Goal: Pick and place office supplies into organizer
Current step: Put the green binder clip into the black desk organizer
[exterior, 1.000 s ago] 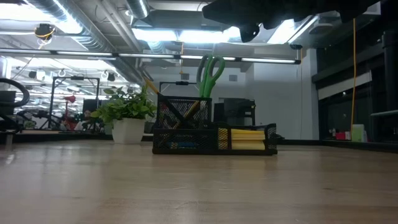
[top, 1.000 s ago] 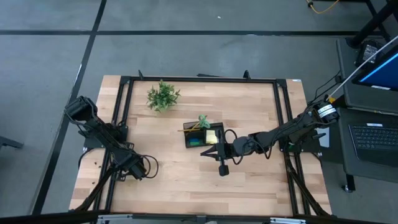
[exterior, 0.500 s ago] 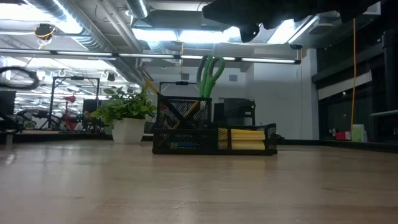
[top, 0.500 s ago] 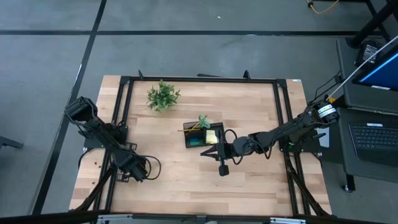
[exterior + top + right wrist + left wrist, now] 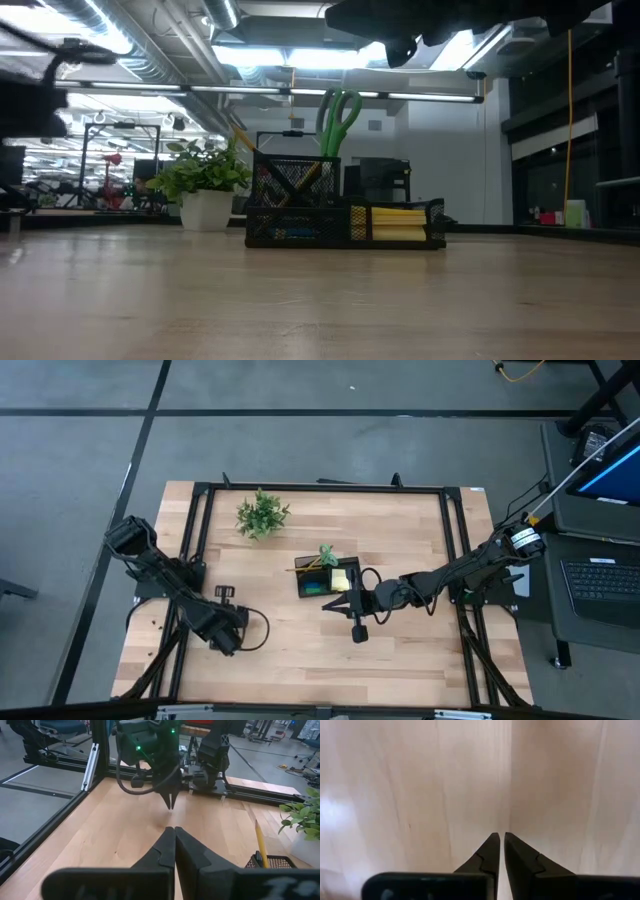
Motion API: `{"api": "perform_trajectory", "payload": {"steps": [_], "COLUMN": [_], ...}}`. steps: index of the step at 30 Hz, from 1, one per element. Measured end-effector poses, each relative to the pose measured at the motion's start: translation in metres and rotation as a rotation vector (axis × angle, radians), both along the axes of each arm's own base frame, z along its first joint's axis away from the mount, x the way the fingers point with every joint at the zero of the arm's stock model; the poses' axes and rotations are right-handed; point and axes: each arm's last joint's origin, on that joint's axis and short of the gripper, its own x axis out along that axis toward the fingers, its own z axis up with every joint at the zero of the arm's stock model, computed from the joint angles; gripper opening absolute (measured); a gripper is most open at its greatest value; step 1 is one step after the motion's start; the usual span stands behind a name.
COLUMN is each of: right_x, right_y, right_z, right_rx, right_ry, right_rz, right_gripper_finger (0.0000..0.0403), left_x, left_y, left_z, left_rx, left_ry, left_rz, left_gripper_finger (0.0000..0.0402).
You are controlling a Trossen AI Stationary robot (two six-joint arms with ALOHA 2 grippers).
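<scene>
The black organizer (image 5: pixel 328 580) sits near the middle of the wooden surface (image 5: pixel 400 530). In the low view the organizer (image 5: pixel 345 222) holds the green-handled scissors (image 5: pixel 338 122), which stand upright in its tall part. A yellow pencil (image 5: pixel 243 141) leans out of that tall part too. The yellow sticky-note pad (image 5: pixel 398 222) sits in the low part on one side, and something small and blue (image 5: pixel 290 233) shows through the mesh in the low part on the other side. From above, the sticky-note pad (image 5: pixel 341 577) shows as a yellow square inside the organizer. The right end effector (image 5: pixel 335 603) is in the air, higher than the organizer, on the side away from the plant, and its two fingers are pressed together with nothing between them. The left end effector (image 5: pixel 241 634) is over the bare wood, well apart from the organizer. Its fingers are almost together, with only a thin gap, and they hold nothing. A leafy plant (image 5: pixel 262 514) in a white pot (image 5: pixel 206 210) stands farther back on the surface, apart from the organizer.
</scene>
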Motion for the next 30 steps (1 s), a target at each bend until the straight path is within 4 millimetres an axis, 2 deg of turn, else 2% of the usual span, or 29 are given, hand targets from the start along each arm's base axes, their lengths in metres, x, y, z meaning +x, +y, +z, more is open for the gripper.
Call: {"api": "perform_trajectory", "payload": {"steps": [13,18,23,26,30], "right_x": [0.000,0.000,0.000,0.000,0.000], "right_y": [0.000,0.000,0.000,0.000,0.000], "right_z": [0.000,0.000,0.000,0.000,0.000], "right_rx": [0.001,0.001,0.001,0.001,0.001], "right_ry": [0.001,0.001,0.001,0.002,0.002], "right_rz": [0.000,0.000,0.000,0.000,0.002], "right_gripper_finger": [0.0010,0.0010,0.0010,0.0010,0.0010], "left_x": [0.020,0.033,0.049,0.059,0.064], "left_y": [0.016,0.020,0.029,0.036,0.046], "left_z": [0.005,0.006,0.009,0.008,0.001], "left_rx": [0.050,0.137,0.173,0.163,0.135], "left_ry": [-0.055,-0.191,-0.306,-0.390,-0.507], "left_rz": [0.022,-0.037,-0.006,0.046,0.038], "left_gripper_finger": [0.0006,0.0029,0.0062,0.0080,0.0097]}}
